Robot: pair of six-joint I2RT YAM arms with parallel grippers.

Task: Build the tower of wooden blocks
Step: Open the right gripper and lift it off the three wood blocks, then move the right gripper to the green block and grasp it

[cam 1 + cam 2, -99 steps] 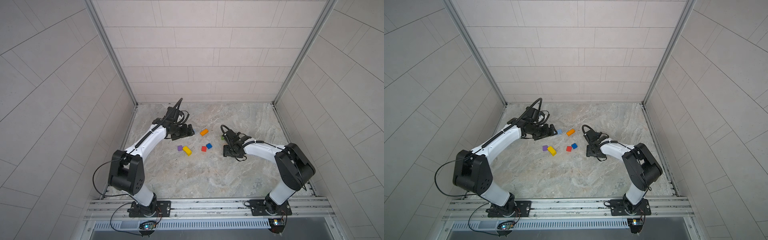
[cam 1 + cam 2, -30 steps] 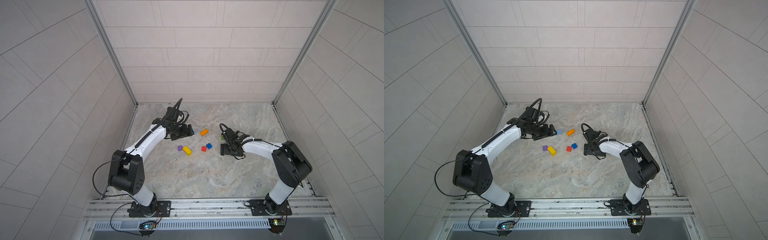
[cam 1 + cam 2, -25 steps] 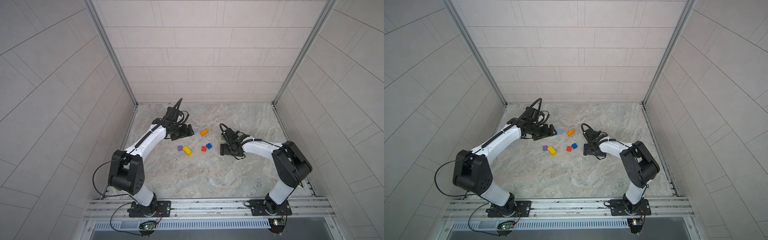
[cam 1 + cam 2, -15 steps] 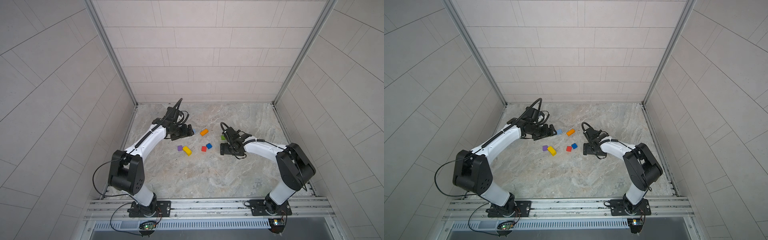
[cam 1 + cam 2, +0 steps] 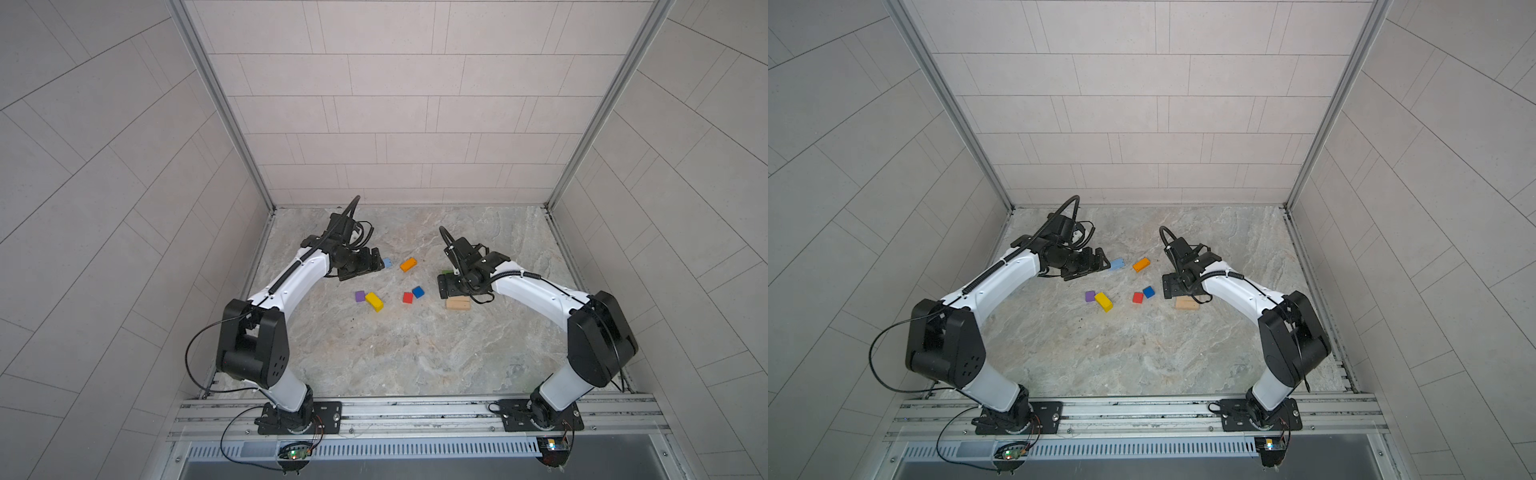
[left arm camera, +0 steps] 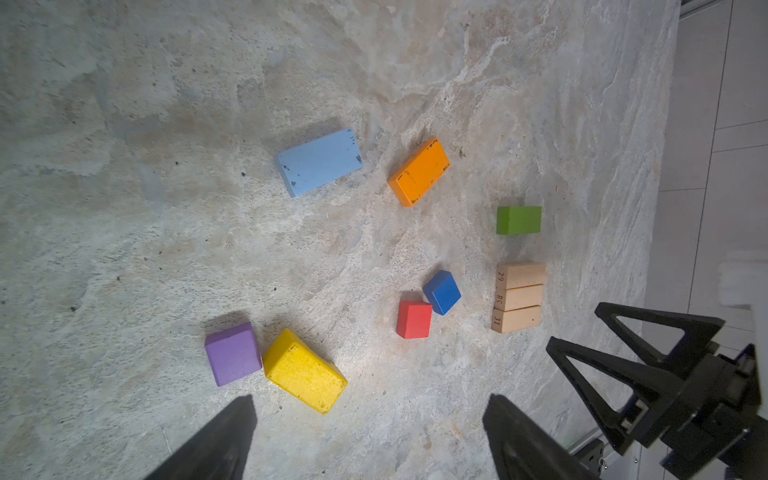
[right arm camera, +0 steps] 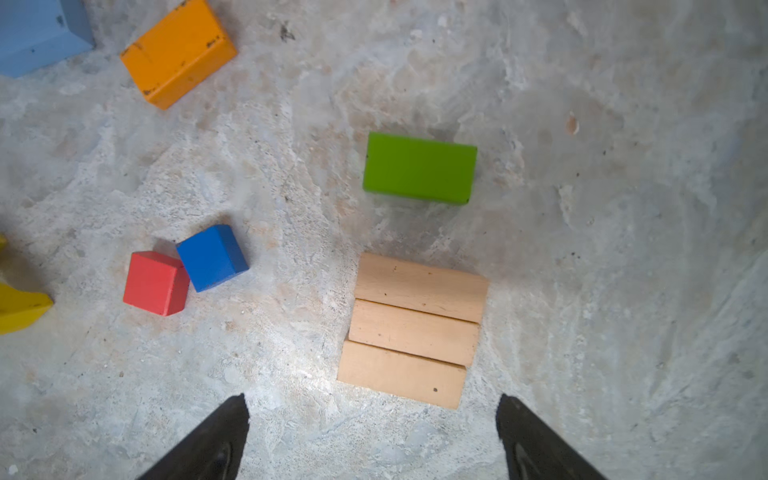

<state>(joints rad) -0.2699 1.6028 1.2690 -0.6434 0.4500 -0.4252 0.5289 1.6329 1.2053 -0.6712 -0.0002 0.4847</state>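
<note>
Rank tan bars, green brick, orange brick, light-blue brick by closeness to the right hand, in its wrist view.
1. tan bars, just ahead of the right hand.
2. green brick, beyond the bars.
3. orange brick, toward the middle.
4. light-blue brick, beyond the orange.

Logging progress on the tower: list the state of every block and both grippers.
Tan bars: flat, side by side, touching.
Green brick: flat, unstacked.
Orange brick: flat, unstacked.
Light-blue brick: flat, unstacked.
Yellow brick: flat, unstacked.
Purple cube: unstacked, beside Yellow brick.
Red cube: unstacked, touching Blue cube.
Blue cube: unstacked.
Left gripper: open, empty.
Right gripper: open, empty.
</note>
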